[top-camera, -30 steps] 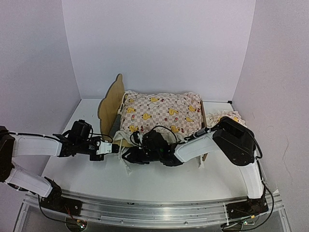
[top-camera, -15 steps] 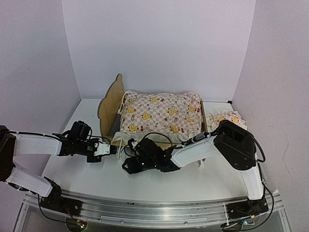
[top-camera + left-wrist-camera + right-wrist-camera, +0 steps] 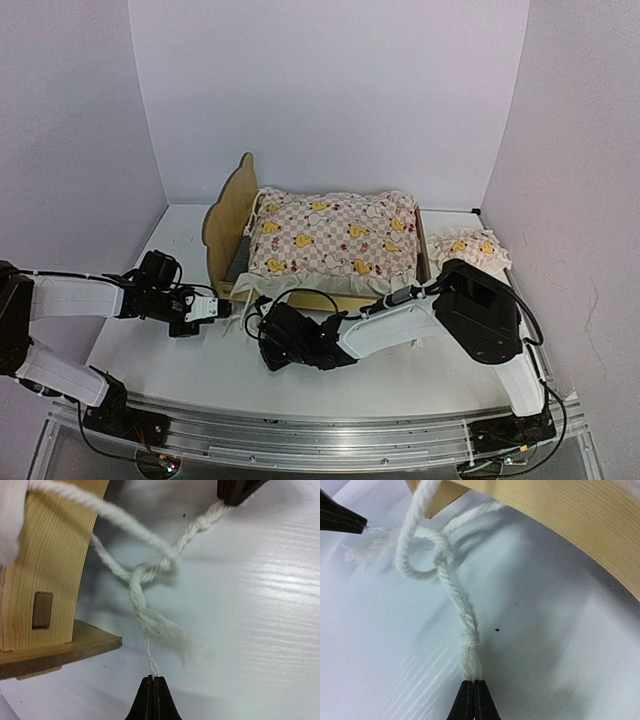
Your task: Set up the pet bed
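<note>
Jaws on both arms are pressed together on a white cord [image 3: 134, 587] at the near left corner of the pet bed [image 3: 228, 215]. The left gripper [image 3: 153, 680] pinches only a thin strand trailing from the cord's frayed end. The right gripper [image 3: 473, 682] clamps a twisted end of the same white cord.

The white bench [image 3: 400, 372] carries everything in the scene. The pet bed stands towards its far side, about midway between left and right. Its bear-ear headboard is upright at the left end, and the long side of the frame faces the arms. A pink checked quilt [image 3: 335, 235] printed with yellow ducks lies on the bed and covers most of the frame. Its cream ruffle hangs over the near rail. A small matching pillow [image 3: 470, 246] lies on the bench just beside the bed's right end.

From above, the left gripper [image 3: 215, 308] reaches in low from the left. The right gripper [image 3: 260, 325] comes across from the right, in front of the bed's near rail. The two tips sit near each other, with the cord strung between them.

The wrist views show light wood of the frame [image 3: 55, 555] just beside the cord. There the cord loops into a loose knot [image 3: 437, 545] lying on the bench. One strand rises from the knot towards the frame. Another runs to the right jaws, and the frayed tuft [image 3: 167, 630] lies in front of the left jaws.
</note>
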Robot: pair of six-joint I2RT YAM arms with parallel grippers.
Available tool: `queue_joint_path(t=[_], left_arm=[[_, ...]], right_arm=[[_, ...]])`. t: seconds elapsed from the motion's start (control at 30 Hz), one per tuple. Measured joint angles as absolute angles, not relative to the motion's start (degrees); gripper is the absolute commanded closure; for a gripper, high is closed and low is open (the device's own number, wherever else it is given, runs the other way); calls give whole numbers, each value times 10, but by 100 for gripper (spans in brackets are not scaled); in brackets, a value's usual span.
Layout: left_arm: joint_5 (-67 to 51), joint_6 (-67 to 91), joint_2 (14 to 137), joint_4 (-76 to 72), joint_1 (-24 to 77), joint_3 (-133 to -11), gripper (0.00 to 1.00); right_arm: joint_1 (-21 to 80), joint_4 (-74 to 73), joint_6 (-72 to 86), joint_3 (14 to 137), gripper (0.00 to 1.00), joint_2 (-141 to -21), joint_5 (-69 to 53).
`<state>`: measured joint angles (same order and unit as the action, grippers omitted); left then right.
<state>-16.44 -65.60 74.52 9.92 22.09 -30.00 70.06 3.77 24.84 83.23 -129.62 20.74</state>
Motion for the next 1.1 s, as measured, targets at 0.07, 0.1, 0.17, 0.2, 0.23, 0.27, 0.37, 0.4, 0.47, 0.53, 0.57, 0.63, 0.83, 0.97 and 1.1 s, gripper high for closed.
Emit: queue_joint_path(t=[0.07, 0.1, 0.17, 0.2, 0.23, 0.27, 0.37, 0.4, 0.47, 0.53, 0.57, 0.63, 0.83, 0.97, 1.1], left_arm=[[-163, -666, 747, 101, 207, -299, 100], [-162, -672, 749, 101, 202, -298, 100], [-162, -684, 752, 99, 200, -293, 100], [-161, -691, 753, 100, 200, -289, 99], [-162, -698, 754, 100, 200, -284, 96], [-162, -706, 756, 101, 200, -280, 84], [-176, -728, 759, 121, 200, -278, 59], [-185, -729, 759, 128, 200, -280, 54], [-202, -724, 760, 141, 200, -291, 51], [-221, -706, 762, 146, 201, -310, 50], [-231, -699, 762, 146, 201, -320, 50], [-246, -684, 762, 146, 205, -334, 50], [-246, -576, 791, 121, 270, -351, 49], [-223, -519, 832, 93, 296, -357, 48], [-199, -492, 863, 64, 304, -357, 48]], right_arm=[[700, 37, 247, 827, 100, -1292, 213], [700, 36, 246, 826, 100, -1291, 213], [699, 35, 245, 826, 100, -1291, 212], [699, 35, 244, 826, 100, -1291, 211], [699, 35, 243, 826, 100, -1291, 210], [699, 34, 242, 827, 100, -1291, 209], [698, 30, 240, 830, 100, -1291, 203], [698, 28, 239, 831, 100, -1291, 200], [698, 26, 236, 833, 100, -1291, 195], [698, 23, 234, 834, 100, -1291, 192], [698, 21, 233, 835, 100, -1291, 191], [697, 19, 231, 837, 100, -1291, 189], [695, 16, 227, 839, 100, -1291, 181], [695, 16, 225, 839, 100, -1291, 180], [695, 17, 227, 839, 100, -1291, 180]])
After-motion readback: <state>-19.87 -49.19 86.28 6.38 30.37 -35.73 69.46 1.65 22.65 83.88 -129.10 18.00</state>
